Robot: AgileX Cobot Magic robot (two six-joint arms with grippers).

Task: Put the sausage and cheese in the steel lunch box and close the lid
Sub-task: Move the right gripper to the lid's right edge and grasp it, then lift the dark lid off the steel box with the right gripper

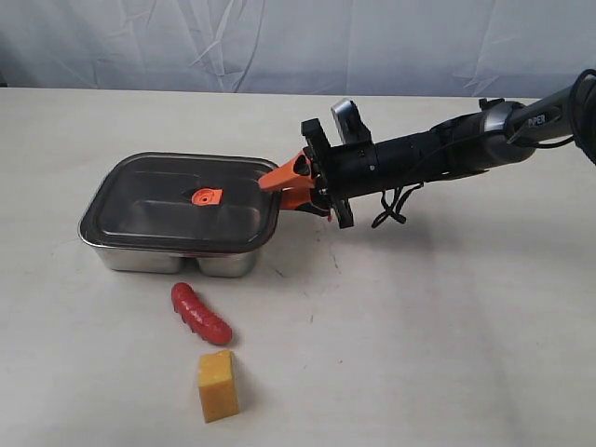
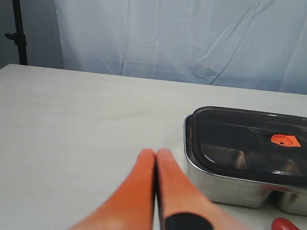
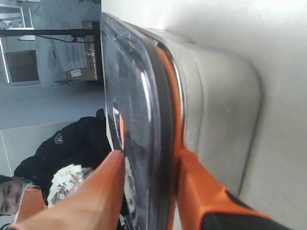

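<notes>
Exterior view, nearest first: the cheese stands on the worktop, just at 5 o'clock of the sausage, the two apart. The sausage lies bare on the worktop at 6 o'clock of the steel lunch box, near its front wall but not touching. The lid covers the box. At its 3 o'clock edge the right tool is closing on the rim; the right wrist view shows one finger on top and the other under the orange seal. The left tool, seen only from its own wrist, hangs with fingers pressed together, holding nothing, at 9 o'clock of the box. I judge the task barely started: neither food is packed, and the lid must come off, then go back on.
</notes>
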